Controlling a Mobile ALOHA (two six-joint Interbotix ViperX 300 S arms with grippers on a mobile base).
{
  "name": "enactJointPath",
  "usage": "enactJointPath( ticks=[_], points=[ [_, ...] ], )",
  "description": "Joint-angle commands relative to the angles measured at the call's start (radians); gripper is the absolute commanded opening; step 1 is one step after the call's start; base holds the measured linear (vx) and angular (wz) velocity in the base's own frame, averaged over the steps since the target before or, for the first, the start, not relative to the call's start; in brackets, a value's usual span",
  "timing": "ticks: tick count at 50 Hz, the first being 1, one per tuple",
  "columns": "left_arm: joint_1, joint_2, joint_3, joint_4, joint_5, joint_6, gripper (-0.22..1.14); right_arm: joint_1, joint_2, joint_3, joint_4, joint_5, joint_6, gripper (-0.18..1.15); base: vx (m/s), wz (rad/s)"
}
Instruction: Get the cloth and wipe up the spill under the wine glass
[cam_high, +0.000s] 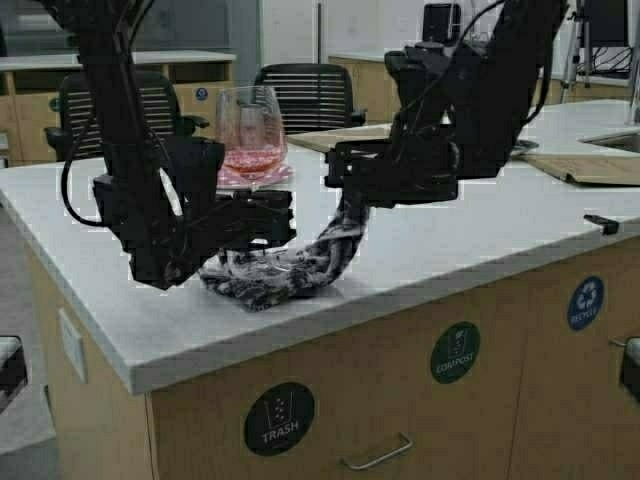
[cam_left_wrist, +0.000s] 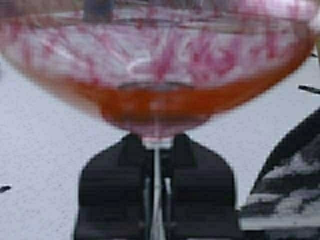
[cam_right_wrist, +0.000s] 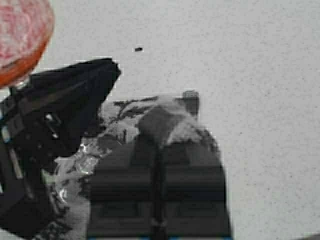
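The left gripper (cam_left_wrist: 157, 200) is clamped on the stem of the wine glass (cam_high: 251, 130), holding it steady on the cloth — pink liquid sits in the bowl. Beside it, the right gripper (cam_right_wrist: 159, 150) pinches one end of the cloth (cam_high: 275, 272), and the rest is bunched on the counter right under the glass. So the cloth is fetched and the glass is held steady — the wiping looks under way. Left to do, by my reckoning: finish the wipe and let go of the glass.
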Motion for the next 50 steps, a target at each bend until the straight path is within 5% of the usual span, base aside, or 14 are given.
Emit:
enactJointPath(
  ticks=[1,24,41,50],
  points=[
    [-0.005,-0.083,0.055,0.003,-0.055,0.0,0.07,-0.008,-0.057,0.003,0.002,-0.046,-0.003,0.06,0.0,0.0],
    [-0.002,-0.195,0.101,0.003,-0.084,0.015,0.07,-0.247,-0.342,0.117,0.075,-0.308,0.0,0.06,0.0,0.0],
    [-0.002,-0.049,0.044,0.003,-0.084,0.018,0.11,-0.255,-0.38,0.153,0.075,-0.311,-0.005,0.06,0.0,0.0],
    [-0.002,-0.014,0.032,0.003,-0.083,0.018,0.24,-0.255,-0.382,0.166,0.074,-0.311,-0.005,0.06,0.0,0.0]
  ],
)
